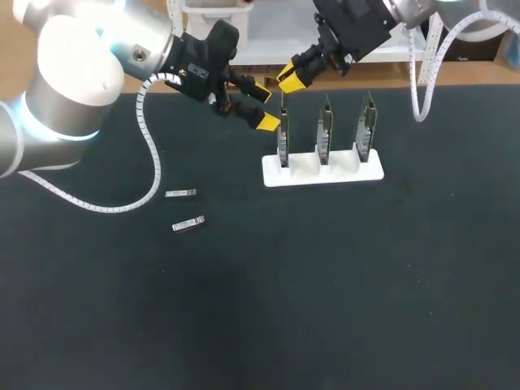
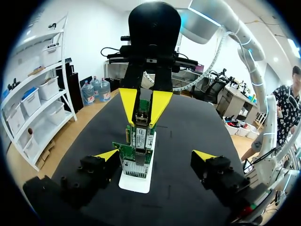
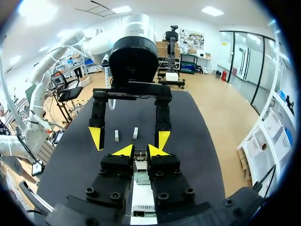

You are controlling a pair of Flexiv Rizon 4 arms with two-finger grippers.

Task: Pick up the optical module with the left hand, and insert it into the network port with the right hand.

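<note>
Two modules lie left; right gripper clamps a third module, likely light, rigid, slick, by its sides; left gripper open

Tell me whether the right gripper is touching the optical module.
Touching. In the right wrist view the right gripper clamps the optical module between both yellow tips.
</note>
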